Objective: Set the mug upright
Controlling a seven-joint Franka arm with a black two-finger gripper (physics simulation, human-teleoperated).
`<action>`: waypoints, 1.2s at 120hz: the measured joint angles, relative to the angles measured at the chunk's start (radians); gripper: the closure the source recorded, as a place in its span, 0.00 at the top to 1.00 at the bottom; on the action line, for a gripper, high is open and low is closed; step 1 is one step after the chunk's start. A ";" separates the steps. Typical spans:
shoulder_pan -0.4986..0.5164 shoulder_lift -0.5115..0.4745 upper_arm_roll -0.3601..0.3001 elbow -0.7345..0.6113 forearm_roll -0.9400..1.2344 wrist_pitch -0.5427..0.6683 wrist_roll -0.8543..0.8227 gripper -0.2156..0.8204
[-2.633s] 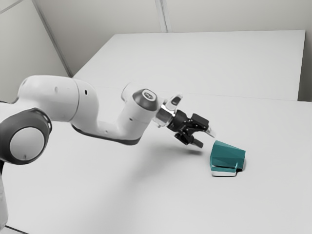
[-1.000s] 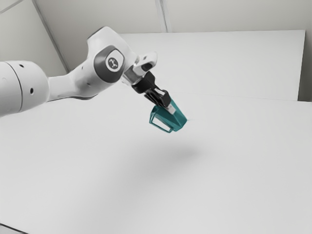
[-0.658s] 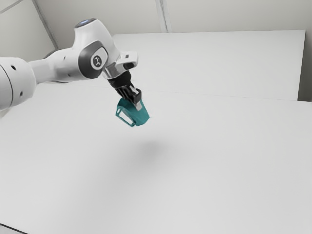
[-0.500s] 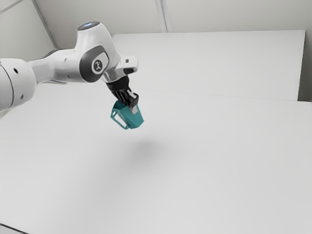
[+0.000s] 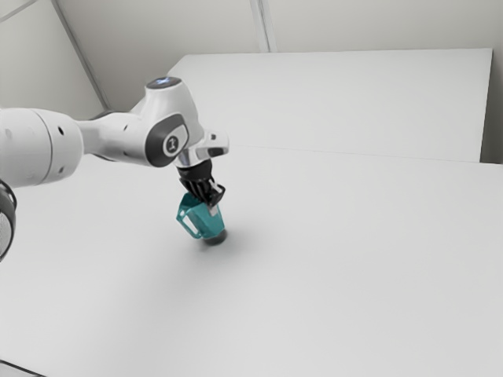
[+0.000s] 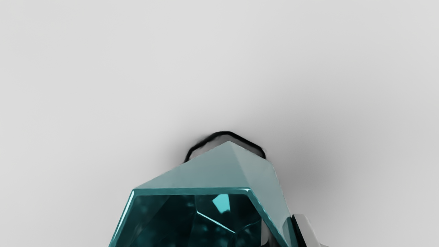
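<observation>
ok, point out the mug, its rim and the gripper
Mug (image 5: 209,225): exterior view, side wall.
Mug's rim (image 6: 192,191): wrist view, a straight stretch of the edge.
Gripper (image 5: 211,208): exterior view, midway between the fingertips.

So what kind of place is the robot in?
Probably a robot testing room, made by a computer: plain pale-grey walls, a wide white table and a jointed white robot arm holding a teal, many-sided mug.
</observation>
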 joint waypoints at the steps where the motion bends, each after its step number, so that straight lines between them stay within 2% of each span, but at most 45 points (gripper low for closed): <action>1: 0.000 0.002 0.000 0.000 0.000 0.001 -0.001 0.04; 24: 0.000 0.032 0.000 0.000 0.001 0.016 -0.019 0.07; 29: 0.000 0.032 0.000 0.000 -0.002 0.017 -0.020 0.13; 50: 0.000 0.024 0.000 0.001 -0.009 0.020 -0.023 0.48; 72: -0.001 -0.064 -0.002 0.006 -0.022 0.011 -0.024 0.66; 85: -0.001 -0.123 -0.002 0.033 -0.038 -0.010 -0.023 0.71; 99: -0.002 -0.127 0.000 0.126 -0.048 -0.066 -0.023 0.75; 122: -0.005 -0.112 0.043 0.341 -0.053 -0.246 -0.021 0.77; 144: 0.024 -0.123 0.046 0.375 -0.054 -0.352 -0.020 0.78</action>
